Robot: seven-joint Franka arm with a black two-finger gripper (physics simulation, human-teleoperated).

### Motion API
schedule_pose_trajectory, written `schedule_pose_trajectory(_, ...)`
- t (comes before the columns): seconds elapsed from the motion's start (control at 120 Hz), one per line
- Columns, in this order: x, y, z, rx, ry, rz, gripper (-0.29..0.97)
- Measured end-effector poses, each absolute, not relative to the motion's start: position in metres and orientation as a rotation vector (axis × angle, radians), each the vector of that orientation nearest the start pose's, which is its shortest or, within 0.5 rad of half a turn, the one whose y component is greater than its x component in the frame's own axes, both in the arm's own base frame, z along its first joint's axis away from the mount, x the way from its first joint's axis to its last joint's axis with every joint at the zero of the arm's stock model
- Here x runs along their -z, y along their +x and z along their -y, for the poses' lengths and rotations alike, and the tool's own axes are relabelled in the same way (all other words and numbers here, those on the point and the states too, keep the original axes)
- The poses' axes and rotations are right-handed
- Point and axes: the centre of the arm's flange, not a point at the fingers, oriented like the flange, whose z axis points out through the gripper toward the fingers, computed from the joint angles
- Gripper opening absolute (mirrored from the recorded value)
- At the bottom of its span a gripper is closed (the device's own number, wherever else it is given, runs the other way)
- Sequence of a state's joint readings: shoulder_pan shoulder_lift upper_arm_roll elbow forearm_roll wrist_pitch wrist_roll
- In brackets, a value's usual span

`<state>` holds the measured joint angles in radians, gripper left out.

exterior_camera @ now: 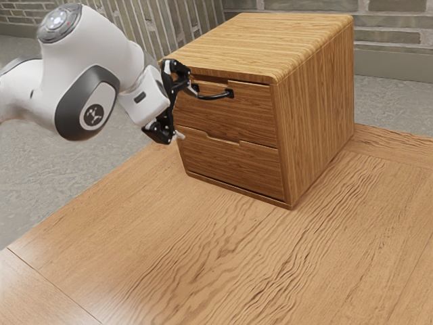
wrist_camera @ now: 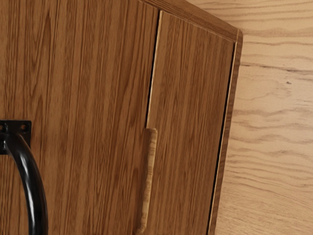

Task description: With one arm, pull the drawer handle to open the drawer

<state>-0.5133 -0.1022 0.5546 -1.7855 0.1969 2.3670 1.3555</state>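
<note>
Wooden bench (exterior_camera: pixel 203 271) in front carries a two-drawer cabinet (exterior_camera: pixel 318 101). Its top drawer (exterior_camera: pixel 230 115) looks shut and bears a black handle (exterior_camera: pixel 213 94). At the handle's end on the exterior view's left, the robot's tool (exterior_camera: pixel 176 101) has fingers spread wide, gripping nothing. Approach seems unfinished; next comes moving the open fingers further right along the handle, then closing on it and a straight pull outward

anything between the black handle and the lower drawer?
Nothing mounted: just the bare front of the top drawer between the black handle and the seam above the lower drawer. Both the exterior and wrist views show it.
</note>
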Motion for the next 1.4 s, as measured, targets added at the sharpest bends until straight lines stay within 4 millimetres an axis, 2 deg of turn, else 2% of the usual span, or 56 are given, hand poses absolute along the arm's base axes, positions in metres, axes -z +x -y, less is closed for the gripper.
schedule_pose_trajectory(0.242, -0.639, 0.598, -0.047, 0.549, -1.992, -1.608, 0.68)
schedule_pose_trajectory(0.4, -0.649, 0.600, -0.055, 0.579, -2.001, -1.569, 0.68)
schedule_pose_trajectory(0.55, -0.648, 0.609, -0.064, 0.580, -2.026, -1.536, 0.68)
schedule_pose_trajectory(0.775, -0.643, 0.609, -0.070, 0.592, -2.060, -1.522, 0.68)
schedule_pose_trajectory(0.875, -0.643, 0.600, -0.067, 0.612, -2.072, -1.535, 0.68)
schedule_pose_trajectory(0.983, -0.645, 0.597, -0.056, 0.632, -2.059, -1.555, 0.68)
schedule_pose_trajectory(1.242, -0.646, 0.603, 0.006, 0.693, -1.956, -1.661, 0.68)
schedule_pose_trajectory(1.317, -0.647, 0.603, 0.012, 0.700, -1.944, -1.672, 0.68)
schedule_pose_trajectory(1.4, -0.647, 0.603, 0.008, 0.699, -1.945, -1.665, 0.68)
